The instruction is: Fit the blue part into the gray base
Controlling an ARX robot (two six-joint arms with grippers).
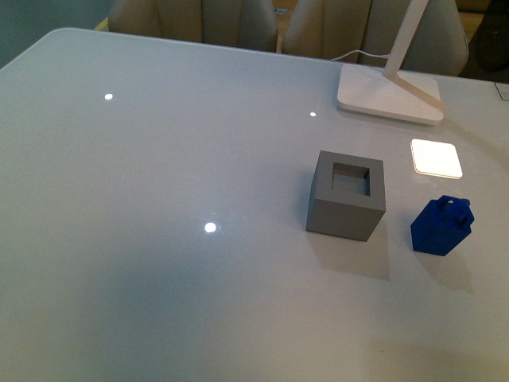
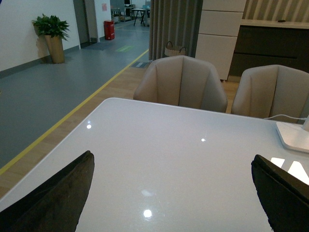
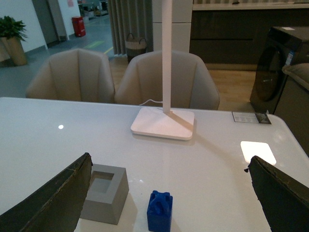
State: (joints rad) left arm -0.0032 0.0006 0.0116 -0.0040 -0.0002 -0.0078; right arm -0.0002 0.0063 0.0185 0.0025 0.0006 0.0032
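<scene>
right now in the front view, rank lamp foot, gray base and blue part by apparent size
1. gray base and white lamp foot: look about alike; the foot sits farther off.
2. blue part: smallest.

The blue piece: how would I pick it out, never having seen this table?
Find the white lamp foot at the far right. Nearer stands a gray cube with a square hole; the blue piece sits apart on its right. It is smaller, deep blue, with a knob on top.
</scene>
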